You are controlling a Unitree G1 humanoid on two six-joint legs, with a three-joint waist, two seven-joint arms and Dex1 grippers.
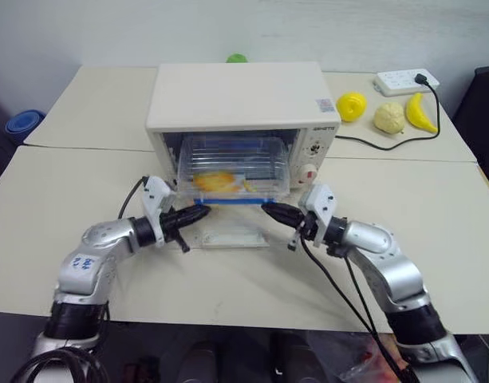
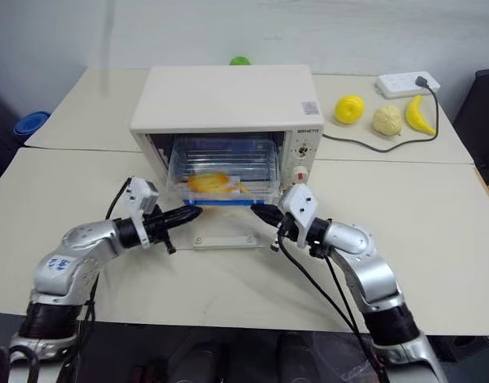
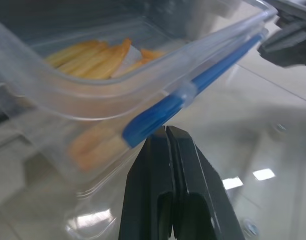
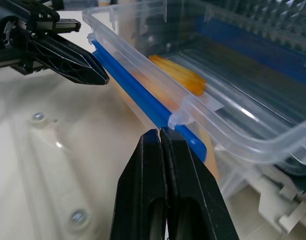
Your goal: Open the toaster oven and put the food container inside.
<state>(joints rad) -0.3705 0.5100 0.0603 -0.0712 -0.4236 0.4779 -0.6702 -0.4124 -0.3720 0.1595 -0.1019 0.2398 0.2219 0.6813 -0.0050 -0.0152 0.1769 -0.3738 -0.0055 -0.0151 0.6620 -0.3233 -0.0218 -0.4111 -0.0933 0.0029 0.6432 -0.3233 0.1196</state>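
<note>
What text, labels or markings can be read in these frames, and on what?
Nothing is fully legible.
Toaster oven: dark brand lettering at the top of its control panel, too small to read.
Toaster oven top: square code sticker, unreadable.
Left arm: white sticker with blue characters, too blurred to read.
Knob markings on the panel: too small.
Food container: none visible.

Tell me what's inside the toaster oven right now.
The food container with yellow-orange strips sits partly inside the toaster oven, its blue-clipped front edge poking out. The oven's back, behind the container, is hidden.
</note>
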